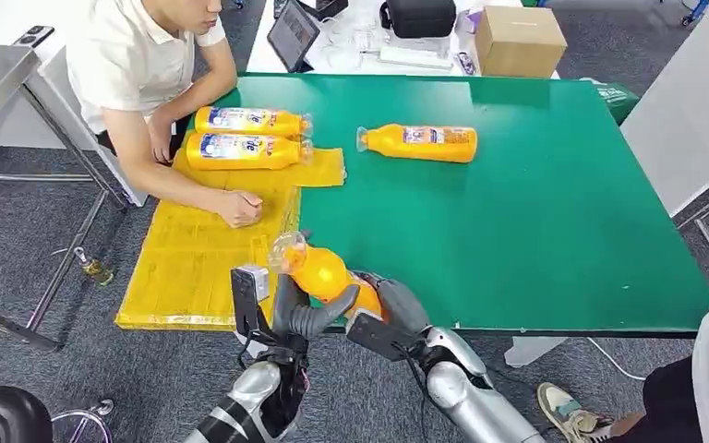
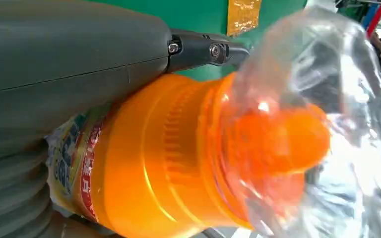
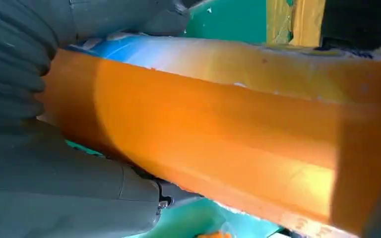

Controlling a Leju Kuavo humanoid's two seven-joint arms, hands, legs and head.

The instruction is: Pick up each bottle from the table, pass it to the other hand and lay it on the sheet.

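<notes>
While both hands close round it, the held bottle point(image 1: 321, 272) sits in the air just off the near edge of the green counter point(image 1: 554, 212), cap end w/ clear wrap tilted up and toward the yellow sheet point(image 1: 194, 263). Left hand point(image 1: 297, 312) grips it from below/left, thumb and dark fingers curled on the orange body; left wrist view shows the thumb pressed along the shoulder above the label, clear shrink-wrap over the cap. Right hand point(image 1: 390, 309) is clamped on the base end; right wrist view has the bottle body point(image 3: 218, 139) running across, grey thumb and ribbed cover tight against it. So bottle is held by both hands at once, mid-handover position.

On the sheet's far end, 2 laid bottles point(image 1: 245, 150) lie side by side, touching, caps pointing right; the farther one point(image 1: 251, 120) is just behind the nearer. A 4th bottle point(image 1: 417, 142) lies on its side on bare counter, well apart from the sheet, cap pointing left.

Sheet overhangs the counter's left edge and near-left corner. A person point(image 1: 143, 65) in a white shirt sits at the left side, one fist point(image 1: 238, 208) resting on the sheet, forearm across it. Behind the counter: cardboard box point(image 1: 519, 41), dark bag point(image 1: 419, 17), tablet point(image 1: 293, 33). Another person's shoe point(image 1: 568, 413) shows at lower right on grey carpet.
</notes>
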